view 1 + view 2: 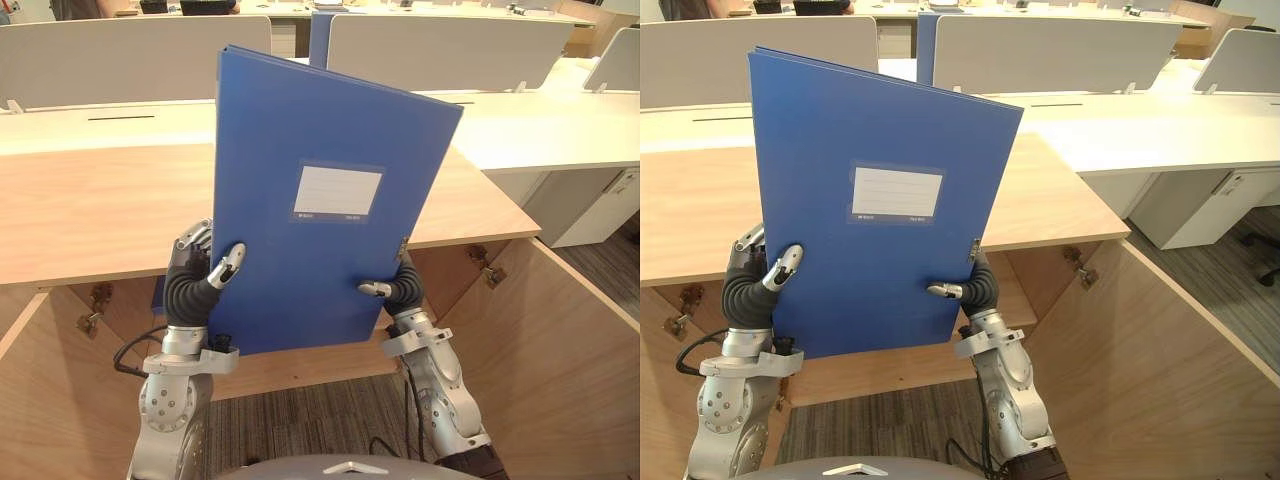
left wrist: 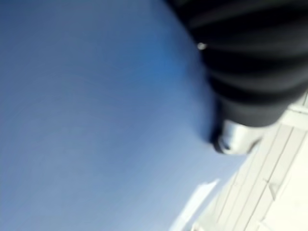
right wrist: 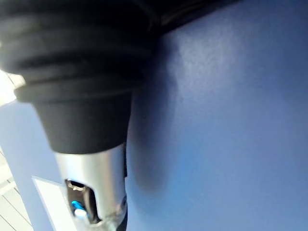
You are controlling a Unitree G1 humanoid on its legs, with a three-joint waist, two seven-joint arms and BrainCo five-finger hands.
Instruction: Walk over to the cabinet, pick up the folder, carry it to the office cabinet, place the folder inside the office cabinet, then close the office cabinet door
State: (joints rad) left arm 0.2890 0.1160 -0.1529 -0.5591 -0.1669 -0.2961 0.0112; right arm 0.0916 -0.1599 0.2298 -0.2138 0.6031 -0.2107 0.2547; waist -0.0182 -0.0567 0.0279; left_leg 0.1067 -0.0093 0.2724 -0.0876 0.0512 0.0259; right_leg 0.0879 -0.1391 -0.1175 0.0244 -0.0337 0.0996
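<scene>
1. Left hand carries the blue folder (image 1: 330, 120): I see it upright, clear of the desk (image 1: 90, 210), facing the open office cabinet (image 1: 570, 370).
2. Left hand (image 1: 200, 278) pinches the folder's lower left edge, thumb on the front face, fingers behind. Right hand (image 1: 403, 286) is still open, just closing on the lower right edge.
3. Risk: the left grip sits low, so the tall folder could tip or slide out if I swing it quickly.
4. Risk: the upper corner may strike the desk edge unless I lower the folder before insertion.
</scene>
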